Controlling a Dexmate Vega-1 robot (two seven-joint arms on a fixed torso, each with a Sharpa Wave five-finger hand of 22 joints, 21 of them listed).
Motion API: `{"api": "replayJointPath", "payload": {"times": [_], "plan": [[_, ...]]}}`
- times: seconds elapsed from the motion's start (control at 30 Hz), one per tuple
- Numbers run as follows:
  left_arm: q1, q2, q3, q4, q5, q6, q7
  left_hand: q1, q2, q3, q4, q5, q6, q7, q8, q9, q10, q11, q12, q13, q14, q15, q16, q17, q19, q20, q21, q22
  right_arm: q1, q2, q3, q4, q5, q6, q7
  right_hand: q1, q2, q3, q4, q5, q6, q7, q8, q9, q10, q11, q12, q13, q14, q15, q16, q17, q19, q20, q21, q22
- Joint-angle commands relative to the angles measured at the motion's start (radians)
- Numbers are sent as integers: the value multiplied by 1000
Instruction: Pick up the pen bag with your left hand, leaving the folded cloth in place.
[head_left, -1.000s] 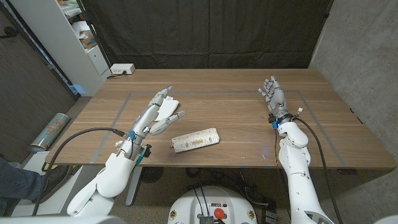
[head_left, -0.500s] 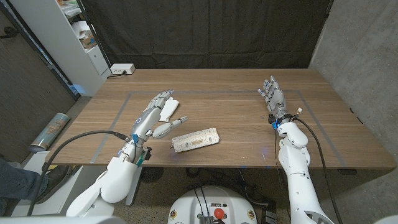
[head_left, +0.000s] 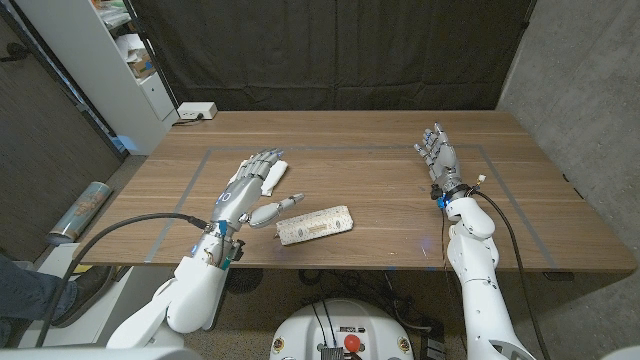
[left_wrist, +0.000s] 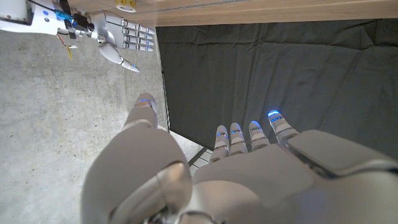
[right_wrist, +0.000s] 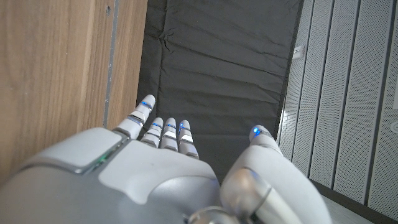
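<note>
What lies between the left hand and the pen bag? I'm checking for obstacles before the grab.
Nothing: in the head view only bare wooden table separates the left hand from the pen bag. The folded cloth lies beyond the hand, partly under its fingers.

A robotics lab or test room: a wooden desk (head_left: 380, 190) marked with taped lines, a black curtain (head_left: 330, 50) hung behind its far edge, bare concrete walls (head_left: 580, 90), and a white shelf unit (head_left: 95, 60) beside the far left corner.

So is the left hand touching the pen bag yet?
Apart. The head view shows bare wood between the left hand and the pen bag.
</note>
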Motion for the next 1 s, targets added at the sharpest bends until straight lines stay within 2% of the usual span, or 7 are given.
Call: {"api": "replayJointPath", "payload": {"times": [0.03, 0.53, 0.7, 1.0], "plan": [[16, 28, 30, -28, 82, 164, 42, 14, -3, -4, 4, 9, 23, 5, 7, 6, 25, 5, 12, 6, 26, 5, 9, 2, 25, 2, 3, 4, -3, 4, -2, 6, -3, 3, -2, 3, 7, -3, 1, 4, 6, 2, -2, 5, 10, 3, -2, 3, 9, 3, 6, 2, 7, 1, -2, 3], [11, 69, 89, -65, 149, 313, 8, 15, -8, -14, 10, 11, 23, 8, -2, 7, 37, 11, 15, 8, 50, 13, 11, 2, 51, 9, 2, 6, 5, 7, 1, 14, -5, 6, -4, 3, 8, -5, 0, 5, 5, 5, -2, 5, 10, 3, -4, 3, 12, 6, 6, 1, 9, 2, -8, 4], [-5, 109, 98, -65, 117, 313, -35, 11, -11, -20, 13, 11, 16, 8, -8, 7, 33, 17, 13, 8, 53, 18, 10, 3, 54, 10, 0, 6, 7, 7, 3, 18, -4, 6, -3, 4, 8, -5, -1, 6, 5, 4, -2, 5, 10, 4, -4, 3, 12, 6, 6, 1, 9, 3, -10, 4], [-61, 157, 149, -41, 84, 338, -113, 7, -16, -26, 16, 11, 12, 7, -11, 7, 29, 20, 11, 9, 54, 18, 9, 4, 57, 11, -2, 7, 17, 7, 4, 32, -3, 9, 1, 4, 8, -7, -1, 6, 4, 4, -3, 5, 9, 2, -5, 4, 12, 6, 6, 1, 10, 3, -13, 4]]}}
